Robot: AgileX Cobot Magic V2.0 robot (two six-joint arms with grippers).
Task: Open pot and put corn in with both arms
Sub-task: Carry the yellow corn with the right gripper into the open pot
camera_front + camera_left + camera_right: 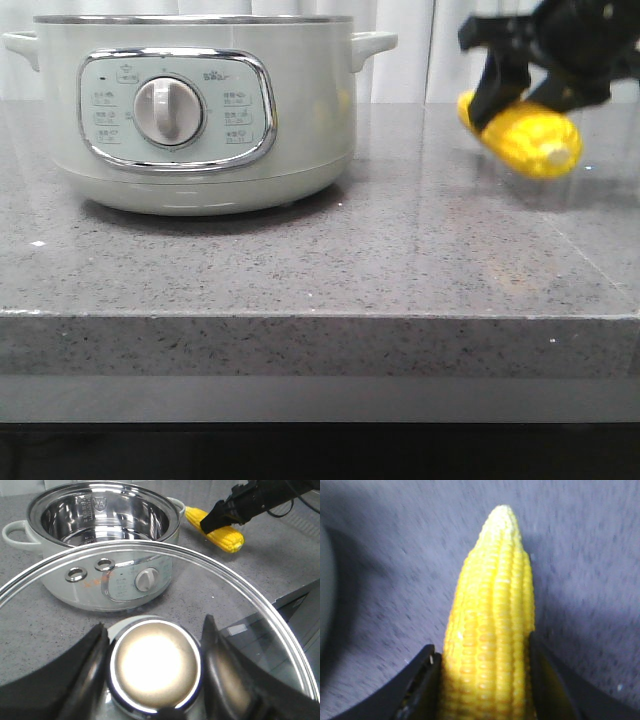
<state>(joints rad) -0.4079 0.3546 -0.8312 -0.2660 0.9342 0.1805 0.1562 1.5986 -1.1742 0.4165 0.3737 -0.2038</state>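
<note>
The pale grey-green pot (200, 110) stands at the left of the counter, uncovered; its bare steel inside shows in the left wrist view (102, 517). My left gripper (152, 667) is shut on the round knob (155, 665) of the glass lid (240, 590) and holds the lid in the air in front of the pot. It is out of the front view. My right gripper (520, 80) is shut on the yellow corn (525, 138) and holds it just above the counter to the right of the pot. The corn fills the right wrist view (492, 630) between the fingers.
The grey speckled counter (320, 260) has its front edge close to the camera. A white curtain (410, 50) hangs behind the pot. The counter's edge and a lower floor area (300, 610) show beside the lid.
</note>
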